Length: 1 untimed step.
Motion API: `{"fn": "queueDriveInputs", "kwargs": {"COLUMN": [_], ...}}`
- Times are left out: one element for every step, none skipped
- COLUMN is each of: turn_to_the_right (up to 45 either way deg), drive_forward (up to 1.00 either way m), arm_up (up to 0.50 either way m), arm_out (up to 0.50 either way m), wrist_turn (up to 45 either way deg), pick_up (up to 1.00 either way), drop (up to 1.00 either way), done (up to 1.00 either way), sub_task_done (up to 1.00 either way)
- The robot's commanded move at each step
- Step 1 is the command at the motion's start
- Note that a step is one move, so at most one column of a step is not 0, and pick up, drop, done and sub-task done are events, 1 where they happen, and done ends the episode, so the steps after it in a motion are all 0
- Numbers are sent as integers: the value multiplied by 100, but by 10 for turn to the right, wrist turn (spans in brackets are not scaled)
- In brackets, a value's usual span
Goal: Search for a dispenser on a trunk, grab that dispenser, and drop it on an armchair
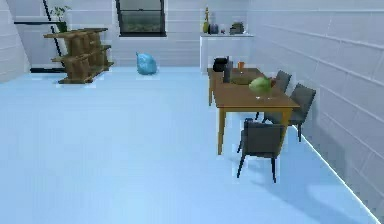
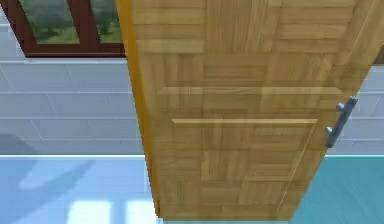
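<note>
Searching for the trunk, we face a dining table (image 1: 245, 98) with chairs (image 1: 262, 138) for seating. A wooden door (image 2: 240, 110) stands alongside. We cannot tell the gripper's state.

Bright, even light; soft grey shadows

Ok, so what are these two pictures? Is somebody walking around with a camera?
No person: it's a robot on wheels with one arm, in a pretend computer house. Both cameras sit on the robot. One looks ahead: a wooden table with grey chairs, something green on top, a wooden shelf far off, a blue lump on the floor. The other looks sideways: a wooden door with a metal handle, and a window beside it. It's searching the house for something to fetch.
</note>
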Motion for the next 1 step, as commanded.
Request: {"fn": "queueDriveInputs", "kwargs": {"turn_to_the_right": [450], "drive_forward": [0], "arm_up": [0], "arm_out": [0], "wrist_turn": [0], "pick_up": [0], "drop": [0], "done": [0], "sub_task_done": [0]}}
